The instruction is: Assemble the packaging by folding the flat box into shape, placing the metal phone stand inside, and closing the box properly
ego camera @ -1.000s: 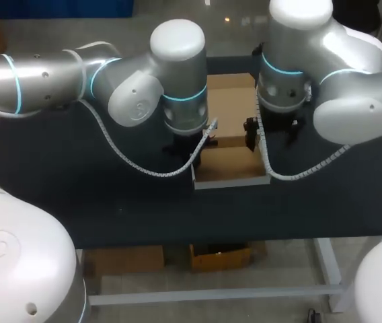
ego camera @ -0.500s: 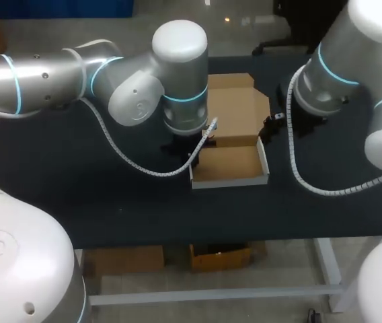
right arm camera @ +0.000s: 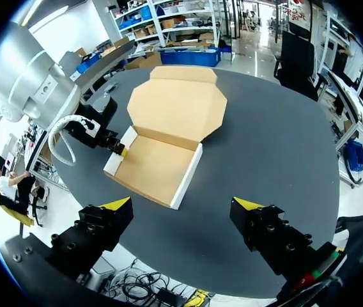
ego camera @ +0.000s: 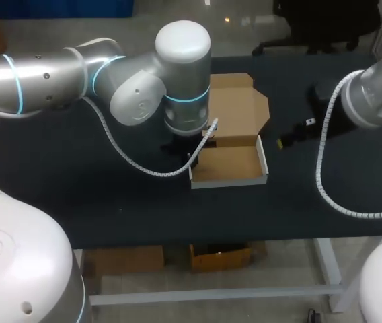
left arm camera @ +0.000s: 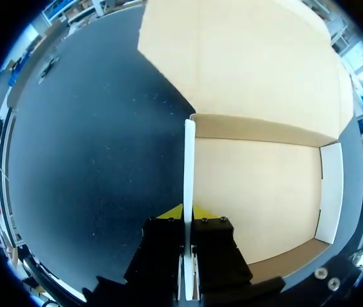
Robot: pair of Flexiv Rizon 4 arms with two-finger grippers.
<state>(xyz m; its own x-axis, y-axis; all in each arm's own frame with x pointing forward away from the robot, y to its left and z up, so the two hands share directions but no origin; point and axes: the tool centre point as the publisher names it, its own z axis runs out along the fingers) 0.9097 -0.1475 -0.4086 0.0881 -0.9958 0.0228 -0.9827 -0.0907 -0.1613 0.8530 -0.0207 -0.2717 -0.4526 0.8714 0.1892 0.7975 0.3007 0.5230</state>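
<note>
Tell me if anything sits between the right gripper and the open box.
Nothing visible does. The right gripper is open and faces the box, with only table between them. The left gripper grips the box's opposite side wall, out of that path.
</note>
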